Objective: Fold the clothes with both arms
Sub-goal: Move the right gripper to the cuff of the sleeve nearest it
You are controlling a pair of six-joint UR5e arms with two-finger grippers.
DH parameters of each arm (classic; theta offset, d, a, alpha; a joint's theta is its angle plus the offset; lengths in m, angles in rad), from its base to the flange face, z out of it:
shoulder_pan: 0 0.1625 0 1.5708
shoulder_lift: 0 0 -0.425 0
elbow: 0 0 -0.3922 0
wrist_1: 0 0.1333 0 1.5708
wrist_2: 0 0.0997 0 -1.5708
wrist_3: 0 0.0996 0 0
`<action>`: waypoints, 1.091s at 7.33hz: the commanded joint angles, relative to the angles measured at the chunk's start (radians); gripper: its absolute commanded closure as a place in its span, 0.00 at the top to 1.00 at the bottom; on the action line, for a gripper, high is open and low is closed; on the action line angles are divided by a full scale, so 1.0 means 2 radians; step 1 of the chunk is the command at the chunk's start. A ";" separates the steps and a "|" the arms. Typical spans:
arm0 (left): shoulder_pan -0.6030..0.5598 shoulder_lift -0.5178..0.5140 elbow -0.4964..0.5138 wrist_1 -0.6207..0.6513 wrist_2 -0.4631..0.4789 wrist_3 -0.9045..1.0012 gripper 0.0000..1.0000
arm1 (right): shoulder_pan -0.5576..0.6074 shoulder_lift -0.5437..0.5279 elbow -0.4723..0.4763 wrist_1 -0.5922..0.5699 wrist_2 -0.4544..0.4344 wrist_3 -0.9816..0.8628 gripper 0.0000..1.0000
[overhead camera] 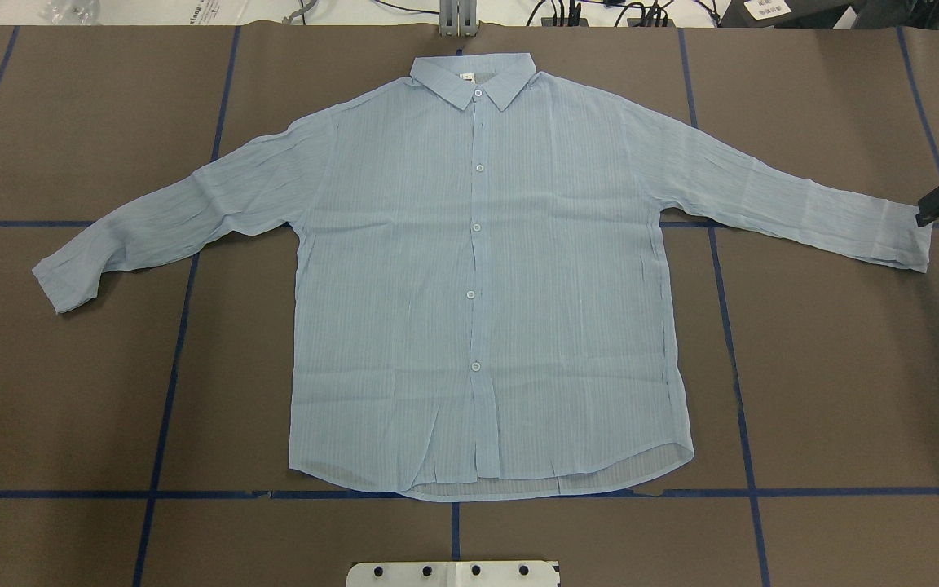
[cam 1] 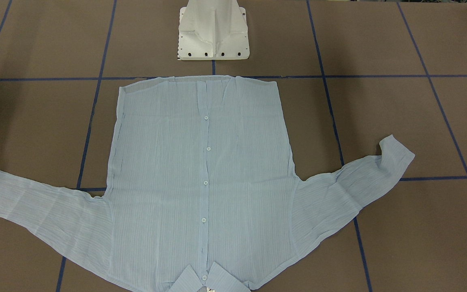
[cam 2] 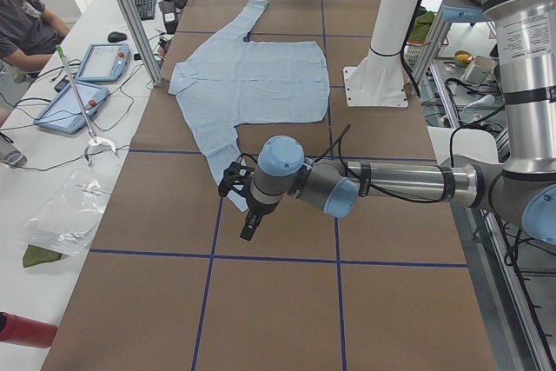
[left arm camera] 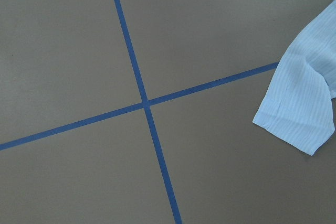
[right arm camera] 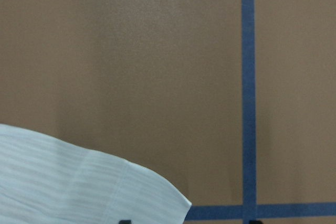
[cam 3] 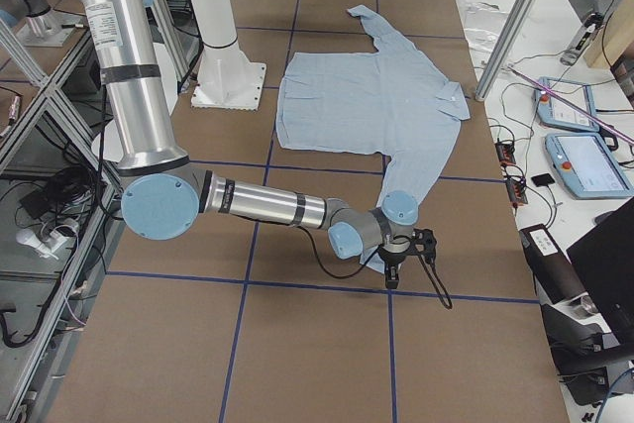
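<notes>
Shirt flat, buttoned; right claw beside cuff, grip unclear

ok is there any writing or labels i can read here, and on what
No text is legible.
Neck tag in the shirt collar: too small to read.
Printed sticker on the right arm: blurred.
Printed band on the left arm: blurred.
White label at the overhead view's top right: too small.
</notes>
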 commanded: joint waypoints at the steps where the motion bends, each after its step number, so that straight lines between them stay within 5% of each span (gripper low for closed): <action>1: 0.000 -0.002 0.000 0.000 0.000 0.000 1.00 | -0.003 0.003 -0.003 0.002 -0.002 -0.004 0.65; 8: 0.000 -0.003 0.000 0.000 0.000 0.002 1.00 | -0.011 0.015 -0.016 0.002 -0.004 -0.005 0.42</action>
